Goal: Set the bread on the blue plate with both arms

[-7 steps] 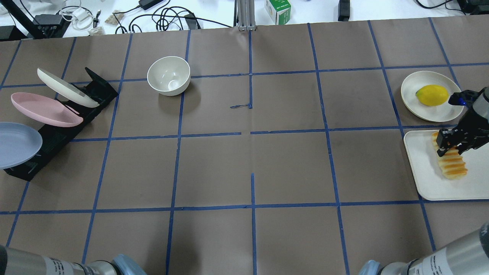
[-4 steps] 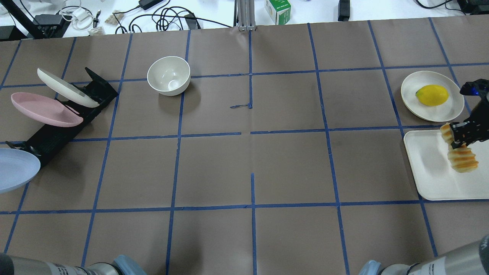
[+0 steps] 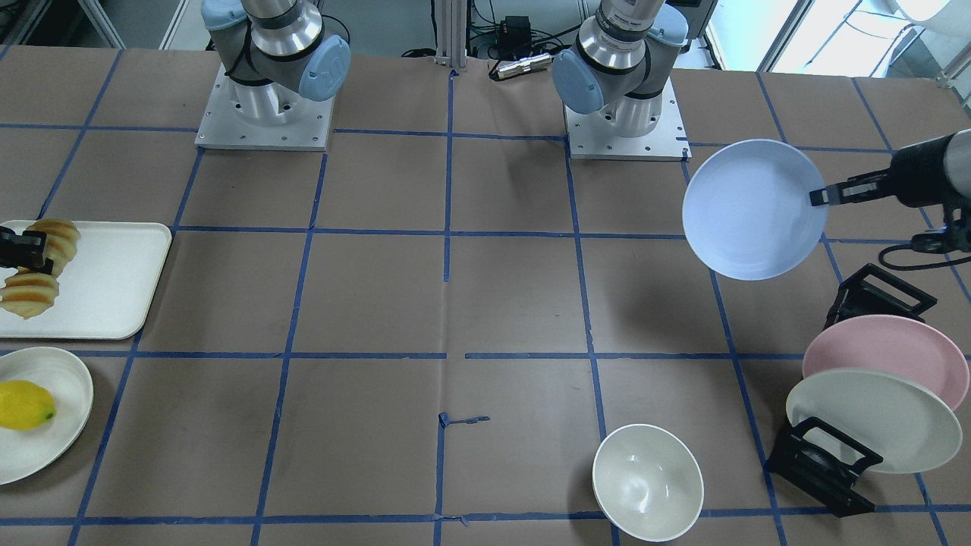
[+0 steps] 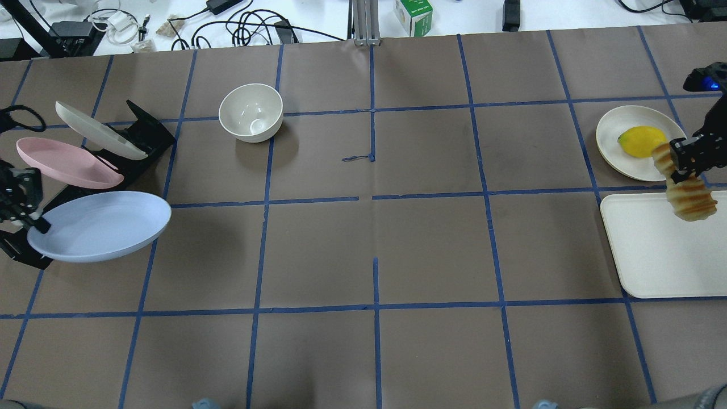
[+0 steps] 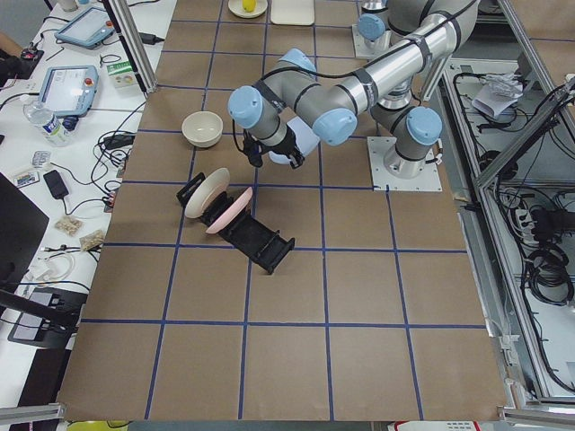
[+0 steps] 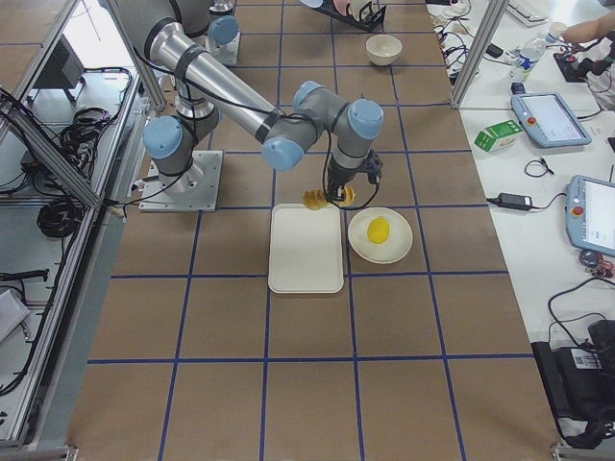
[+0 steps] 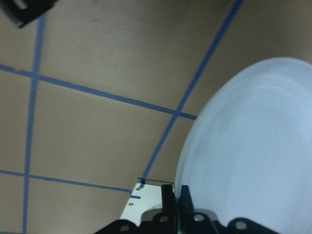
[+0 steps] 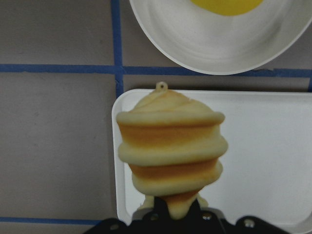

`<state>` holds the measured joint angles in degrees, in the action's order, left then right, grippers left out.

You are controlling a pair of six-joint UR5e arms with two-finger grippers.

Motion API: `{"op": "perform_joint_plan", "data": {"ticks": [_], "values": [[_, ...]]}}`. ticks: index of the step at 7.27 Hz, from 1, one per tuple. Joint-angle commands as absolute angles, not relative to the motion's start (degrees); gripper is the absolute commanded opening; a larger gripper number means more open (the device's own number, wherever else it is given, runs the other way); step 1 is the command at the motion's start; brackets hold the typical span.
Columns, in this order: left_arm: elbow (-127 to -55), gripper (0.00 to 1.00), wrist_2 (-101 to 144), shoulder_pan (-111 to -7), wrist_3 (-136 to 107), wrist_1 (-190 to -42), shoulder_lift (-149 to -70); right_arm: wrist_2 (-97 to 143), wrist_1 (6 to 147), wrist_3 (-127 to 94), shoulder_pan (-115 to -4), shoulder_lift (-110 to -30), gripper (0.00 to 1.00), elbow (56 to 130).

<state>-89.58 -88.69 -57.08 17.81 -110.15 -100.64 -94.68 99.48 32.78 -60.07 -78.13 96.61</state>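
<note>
My right gripper [image 4: 677, 162] is shut on the middle of the bread [image 4: 692, 203], a ridged orange-brown loaf. It holds the bread in the air above the far edge of the white tray [image 4: 653, 255]. The loaf stretches up from the jaws in the right wrist view [image 8: 170, 146] and shows in the front view [image 3: 29, 294]. My left gripper [image 4: 38, 225] is shut on the rim of the blue plate [image 4: 102, 226]. It holds the plate tilted, clear of the rack, as the front view [image 3: 751, 208] and the left wrist view [image 7: 253, 156] also show.
A black rack [image 4: 145, 133] at the left holds a pink plate [image 4: 62, 162] and a cream plate [image 4: 96, 129]. A white bowl [image 4: 251, 112] stands at mid-left. A lemon [image 4: 637, 142] lies on a cream plate [image 4: 616, 122] beyond the tray.
The left gripper has drawn the blue plate out of the rack and swung it toward the table's middle. The right gripper has lifted the bread off the tray, toward the far side.
</note>
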Motion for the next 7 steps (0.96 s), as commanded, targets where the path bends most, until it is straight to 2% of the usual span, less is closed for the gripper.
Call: {"op": "perform_joint_plan", "data": {"ticks": [1,3,5,7], "values": [[-92.97,0.00,-74.60,-69.90,12.09,-105.51,-100.63,-94.66,95.55,32.26,-65.02,-79.36,0.00,93.78],[-99.28,0.00,-71.82,-82.11,-2.84,-88.70,-101.51,-92.74,94.75,30.67,-65.48,-79.72,0.00,93.52],[-111.29,0.00,-69.61,-91.01,-18.20,-52.93,-103.52,-90.44,92.90,29.10,-67.22,-79.98,0.00,92.38],[-117.14,0.00,-69.87,-93.51,-19.95,-36.71,-107.73,-89.83,93.86,15.73,-76.76,-79.46,0.00,92.11]]}}
